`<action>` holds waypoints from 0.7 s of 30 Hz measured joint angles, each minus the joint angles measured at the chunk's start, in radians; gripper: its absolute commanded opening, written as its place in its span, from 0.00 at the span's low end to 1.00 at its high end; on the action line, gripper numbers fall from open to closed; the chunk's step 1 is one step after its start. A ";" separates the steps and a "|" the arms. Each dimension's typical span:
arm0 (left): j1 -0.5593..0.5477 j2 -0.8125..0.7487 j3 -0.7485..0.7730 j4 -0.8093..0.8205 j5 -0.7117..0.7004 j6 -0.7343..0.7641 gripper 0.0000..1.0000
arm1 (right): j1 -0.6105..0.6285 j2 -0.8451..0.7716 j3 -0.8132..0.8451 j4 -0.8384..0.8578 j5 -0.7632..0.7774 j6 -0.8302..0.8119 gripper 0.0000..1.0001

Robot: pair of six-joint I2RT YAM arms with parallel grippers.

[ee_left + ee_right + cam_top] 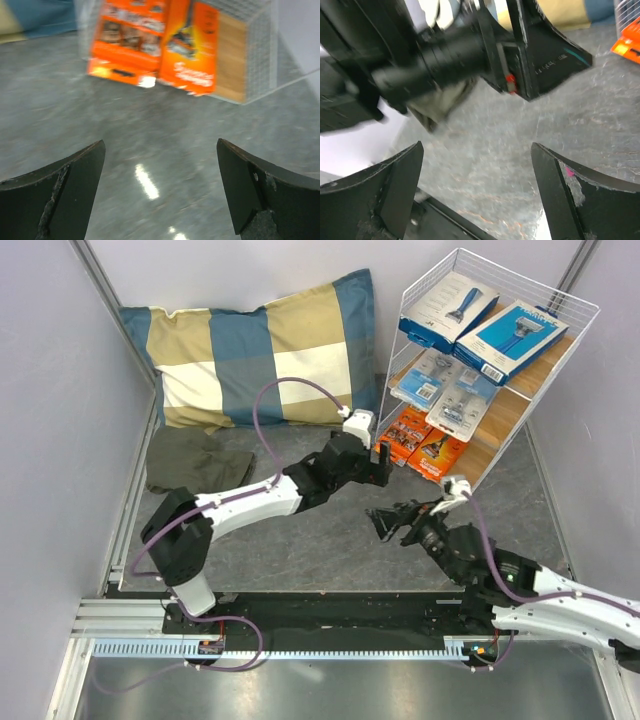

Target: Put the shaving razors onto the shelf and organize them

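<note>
My right gripper (385,522) hangs over the grey table (330,540), jaws released and holding nothing, short of the shelf (505,435). My left gripper (160,142), also spread wide and empty, is the nearer one. The two orange cards (192,50) lie straight ahead of it on the lowest board, side by side, their long axes running up the slope away from me. Beyond them sit the clear blister packs (465,400) on the middle board, then the blue boxes (510,338) on top. All six look shelved, and I judge only straightening remains.
</note>
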 measured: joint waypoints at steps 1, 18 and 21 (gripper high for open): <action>0.012 -0.025 -0.018 -0.023 -0.022 0.024 1.00 | 0.000 0.043 0.013 0.003 -0.010 -0.007 0.97; 0.424 -0.497 -0.405 -0.248 0.075 0.068 1.00 | -0.068 0.693 0.165 0.086 -0.191 -0.140 0.96; 0.473 -0.608 -0.471 -0.273 0.101 0.060 1.00 | -0.147 0.780 0.165 0.121 -0.270 -0.140 0.96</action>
